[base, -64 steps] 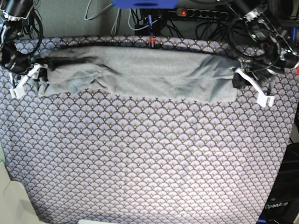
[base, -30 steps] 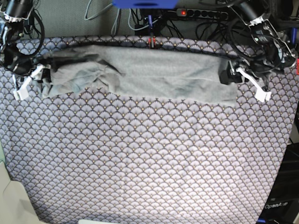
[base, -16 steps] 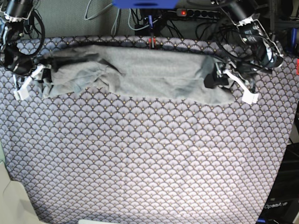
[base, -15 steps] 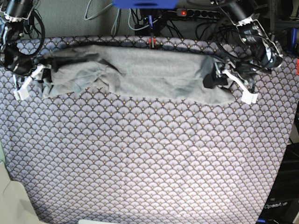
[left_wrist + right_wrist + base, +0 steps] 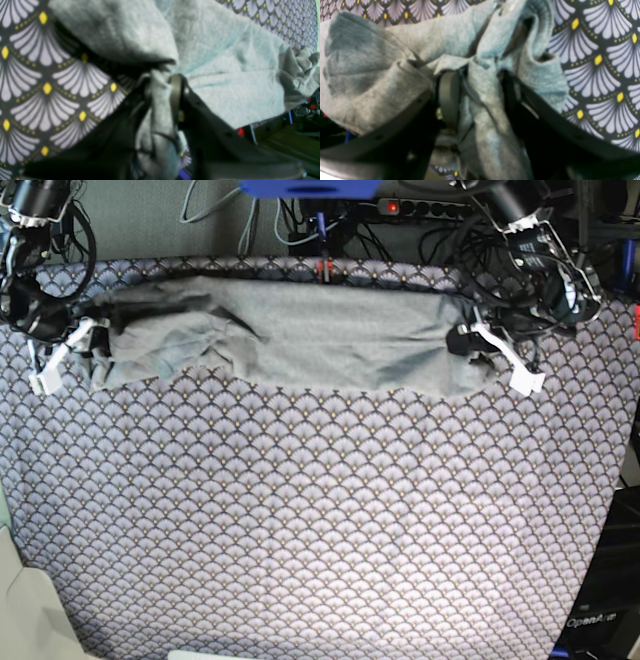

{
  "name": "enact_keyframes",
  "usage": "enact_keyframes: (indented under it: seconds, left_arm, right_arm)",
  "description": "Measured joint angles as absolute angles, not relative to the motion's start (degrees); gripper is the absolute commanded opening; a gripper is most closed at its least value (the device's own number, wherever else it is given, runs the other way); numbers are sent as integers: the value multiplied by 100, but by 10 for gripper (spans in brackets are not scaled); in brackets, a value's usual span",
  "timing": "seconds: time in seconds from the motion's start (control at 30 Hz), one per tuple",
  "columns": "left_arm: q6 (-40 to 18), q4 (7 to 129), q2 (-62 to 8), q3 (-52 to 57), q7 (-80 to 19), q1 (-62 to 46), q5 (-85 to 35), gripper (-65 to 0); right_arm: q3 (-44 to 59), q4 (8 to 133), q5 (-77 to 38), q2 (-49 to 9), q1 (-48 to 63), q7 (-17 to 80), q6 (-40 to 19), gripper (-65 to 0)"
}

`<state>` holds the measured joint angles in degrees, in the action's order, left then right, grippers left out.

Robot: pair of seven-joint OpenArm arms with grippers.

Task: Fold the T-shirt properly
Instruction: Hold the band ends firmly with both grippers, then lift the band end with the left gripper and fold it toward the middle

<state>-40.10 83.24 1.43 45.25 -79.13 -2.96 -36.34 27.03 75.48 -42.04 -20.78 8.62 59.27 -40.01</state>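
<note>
While the T-shirt [image 5: 300, 335] lies bunched in a long band along the bench's [image 5: 320, 520] far edge, both ends are gripped. The left gripper [image 5: 162, 100] has its jaws closed on a fold; the right gripper [image 5: 475, 97], though blurred, seems clamped on cloth too. Lifting can likely start.

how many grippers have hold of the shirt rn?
2. The left gripper pinches the T-shirt at its end on the base view's right; the right gripper clamps bunched cloth at the opposite end. No other grippers visible.
</note>
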Motion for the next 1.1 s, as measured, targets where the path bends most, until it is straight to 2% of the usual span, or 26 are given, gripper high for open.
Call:
enact_keyframes:
  seconds: [0.13,0.33,0.43,0.63,0.7,0.93,1.1]
  left_arm:
    - [-3988,8936,252,4528,-8119,-325,-3472,-650]
    - [-4005,10326,919,4462,-8088,-217,-3527,-650]
    - [-4005,10549,930,4313,-8090,-145,-3494,-650]
    - [-3986,10536,897,3229,-8103,-204,-3433,-650]
    - [-3568,10536,875,2832,-8099,-204,-3452,-650]
    - [-2823,10536,873,1485,-8103,-204,-3498,-650]
    - [-2392,10534,860,978,-8103,-204,-3496,-650]
  right_arm:
    - [2703,7548,-4204,-2078,862,5927,-4001,-406]
    - [2694,7548,-4209,-2078,862,5929,-4001,-406]
    - [2694,7550,-4248,-2082,864,5959,-4010,-406]
    - [2692,7548,-4204,-2056,862,5883,-4010,-406]
    - [2692,7548,-4211,-2047,882,5828,-4021,-406]
    - [2585,7548,-4228,-2078,880,5771,-4021,-406]
    - [2585,7548,-4233,-2073,880,5774,-4023,-406]
